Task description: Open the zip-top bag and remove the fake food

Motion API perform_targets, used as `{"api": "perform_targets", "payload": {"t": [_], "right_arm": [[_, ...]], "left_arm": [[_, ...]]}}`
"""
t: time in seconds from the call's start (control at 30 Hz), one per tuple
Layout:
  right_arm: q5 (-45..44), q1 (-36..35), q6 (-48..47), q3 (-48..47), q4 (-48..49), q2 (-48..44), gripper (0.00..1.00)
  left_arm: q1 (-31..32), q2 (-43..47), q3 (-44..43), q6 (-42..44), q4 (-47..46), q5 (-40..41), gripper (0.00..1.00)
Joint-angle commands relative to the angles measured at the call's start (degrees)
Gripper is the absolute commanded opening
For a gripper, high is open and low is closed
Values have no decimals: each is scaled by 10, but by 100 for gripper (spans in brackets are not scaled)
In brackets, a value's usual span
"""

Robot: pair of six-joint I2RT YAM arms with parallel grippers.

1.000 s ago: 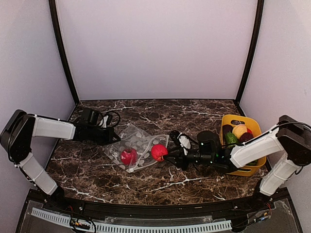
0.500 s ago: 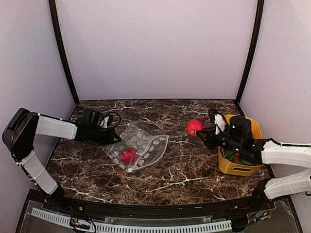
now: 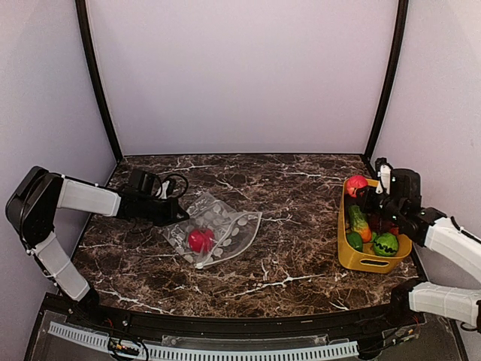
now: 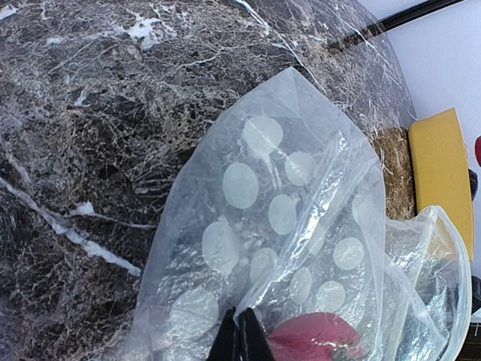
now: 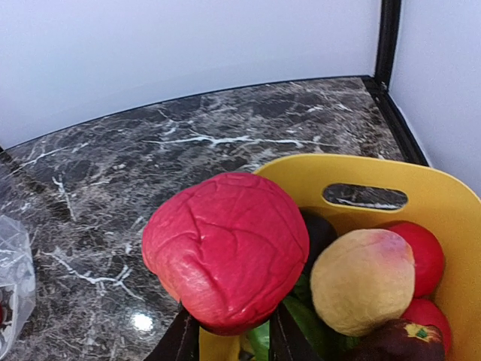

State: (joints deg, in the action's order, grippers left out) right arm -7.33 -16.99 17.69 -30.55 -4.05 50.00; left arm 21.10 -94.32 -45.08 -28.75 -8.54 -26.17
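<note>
The clear polka-dot zip-top bag [image 3: 214,228] lies on the marble table, left of centre, with a red toy fruit [image 3: 199,240] inside. My left gripper [image 3: 179,214] is shut on the bag's left edge; the left wrist view shows the bag [image 4: 285,218] pinched between my fingertips [image 4: 242,344] with the red fruit [image 4: 316,337] just beyond. My right gripper [image 3: 363,188] is shut on a wrinkled red toy fruit [image 3: 356,184] and holds it above the yellow bin's left rim. In the right wrist view that fruit [image 5: 225,248] fills the jaws [image 5: 229,338].
The yellow bin [image 3: 353,259] at the right holds green, orange and red toys; the right wrist view shows a yellow-orange fruit [image 5: 362,280], red fruits [image 5: 417,252] and a dark one inside. Black frame posts stand at the back corners.
My right gripper has carried the wrinkled red fruit from the bag's mouth rightward across the table to above the yellow bin. The left gripper has kept its hold on the bag.
</note>
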Motion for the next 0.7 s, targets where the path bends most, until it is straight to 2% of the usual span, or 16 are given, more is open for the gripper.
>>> {"api": "perform_targets", "payload": {"t": [0.0, 0.1, 0.13, 0.2, 0.27, 0.37, 0.47, 0.67], "right_arm": [[8, 42, 0, -17, -32, 13, 29], [15, 63, -4, -16, -35, 25, 31], [16, 66, -4, -19, -39, 32, 39], [12, 68, -3, -22, -50, 37, 64], [18, 68, -4, -22, -48, 29, 74], [39, 68, -16, -30, -51, 29, 80], [101, 66, -41, -35, -48, 25, 76], [235, 31, -84, -29, -8, 13, 75]], "left_arm": [[-4, 4, -11, 0, -2, -7, 1], [-4, 7, -11, 1, 0, -6, 1], [-4, 7, -11, 1, 0, -6, 1], [-4, 7, -11, 1, 0, -7, 1], [-4, 7, -11, 0, 0, -8, 1], [-4, 7, -11, -1, -1, -9, 1], [-4, 7, -11, -2, -2, -11, 1], [-4, 11, -8, -2, 0, -11, 1]]}}
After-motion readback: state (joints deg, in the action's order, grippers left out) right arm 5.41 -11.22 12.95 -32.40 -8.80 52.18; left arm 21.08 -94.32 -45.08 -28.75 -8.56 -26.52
